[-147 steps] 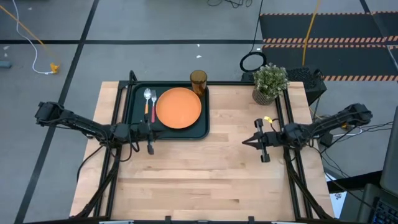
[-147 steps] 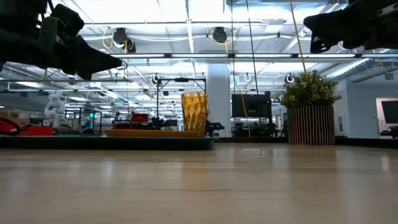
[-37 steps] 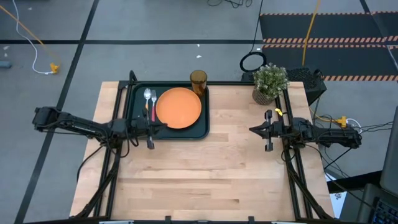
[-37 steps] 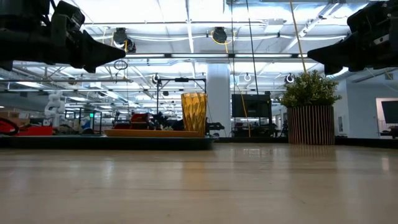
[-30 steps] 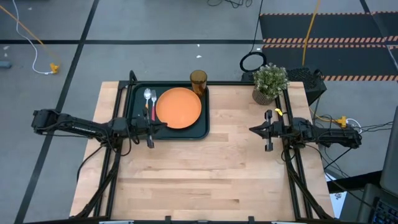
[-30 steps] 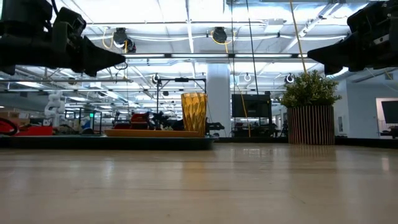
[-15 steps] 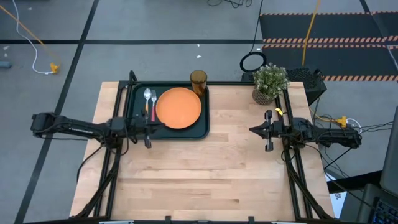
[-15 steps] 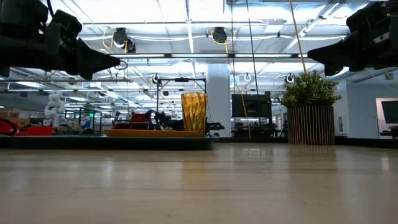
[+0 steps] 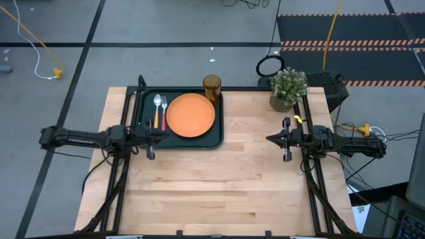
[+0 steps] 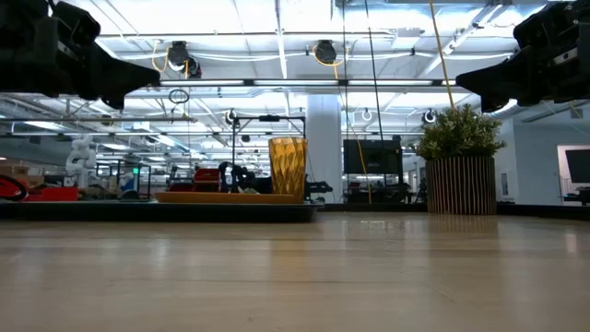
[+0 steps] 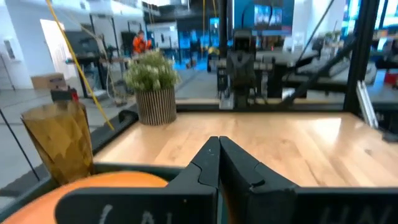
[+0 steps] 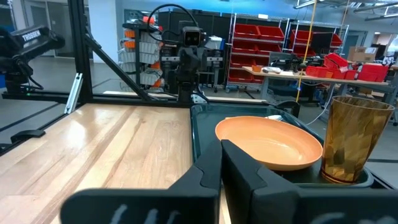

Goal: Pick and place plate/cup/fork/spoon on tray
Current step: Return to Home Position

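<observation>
Tray [image 9: 142,106]: near tabletop's far-left corner, holding plate [image 9: 190,115], cup [image 9: 212,85], fork [image 9: 164,113], spoon [image 9: 157,109].
Left gripper [image 9: 159,133]: fingers closed, empty, at tray's near-left edge.
Right gripper [image 9: 269,139]: fingers closed, empty, near right edge.

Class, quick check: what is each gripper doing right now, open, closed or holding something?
Left gripper: closed, holding nothing, at the tray's near-left edge.
Right gripper: closed, holding nothing, at the table's right side.

Bright overhead lamps glare in the low view; left wrist view seems blurred throughout.
</observation>
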{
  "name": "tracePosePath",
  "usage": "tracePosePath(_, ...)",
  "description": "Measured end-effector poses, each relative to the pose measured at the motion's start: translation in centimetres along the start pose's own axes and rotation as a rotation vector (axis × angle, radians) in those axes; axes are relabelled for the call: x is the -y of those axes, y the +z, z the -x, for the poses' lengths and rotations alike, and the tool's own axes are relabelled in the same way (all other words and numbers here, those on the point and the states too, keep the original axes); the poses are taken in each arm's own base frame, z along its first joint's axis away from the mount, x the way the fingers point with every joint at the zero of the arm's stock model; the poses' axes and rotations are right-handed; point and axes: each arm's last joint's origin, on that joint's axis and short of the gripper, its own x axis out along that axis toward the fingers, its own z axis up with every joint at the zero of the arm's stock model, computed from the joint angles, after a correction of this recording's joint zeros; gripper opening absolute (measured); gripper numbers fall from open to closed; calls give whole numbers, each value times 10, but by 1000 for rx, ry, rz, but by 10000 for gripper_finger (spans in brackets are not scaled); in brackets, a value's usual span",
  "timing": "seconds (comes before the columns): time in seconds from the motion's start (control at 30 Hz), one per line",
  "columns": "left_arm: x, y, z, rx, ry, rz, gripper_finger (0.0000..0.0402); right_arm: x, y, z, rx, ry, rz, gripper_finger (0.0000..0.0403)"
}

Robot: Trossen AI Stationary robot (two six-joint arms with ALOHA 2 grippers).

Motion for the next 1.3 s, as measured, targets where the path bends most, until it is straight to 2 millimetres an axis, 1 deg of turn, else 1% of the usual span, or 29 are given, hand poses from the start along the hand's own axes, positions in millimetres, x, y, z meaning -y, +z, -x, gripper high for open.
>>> tracePosePath(0.13,-2,6,9,60,6,-3,5,0,0,0,0,0,0,0)
tracePosePath(0.33,-3,5,20,73,7,-8,5,0,0,0,0,0,0,0)
tracePosePath(0.53,-3,4,20,49,2,-15,5,0,0,0,0,0,0,0)
tracePosePath(0.73,-2,-3,20,-22,-44,-29,5,0,0,0,0,0,0,0)
tracePosePath(1.3,-1,-3,19,-27,-54,-30,5,0,0,0,0,0,0,0)
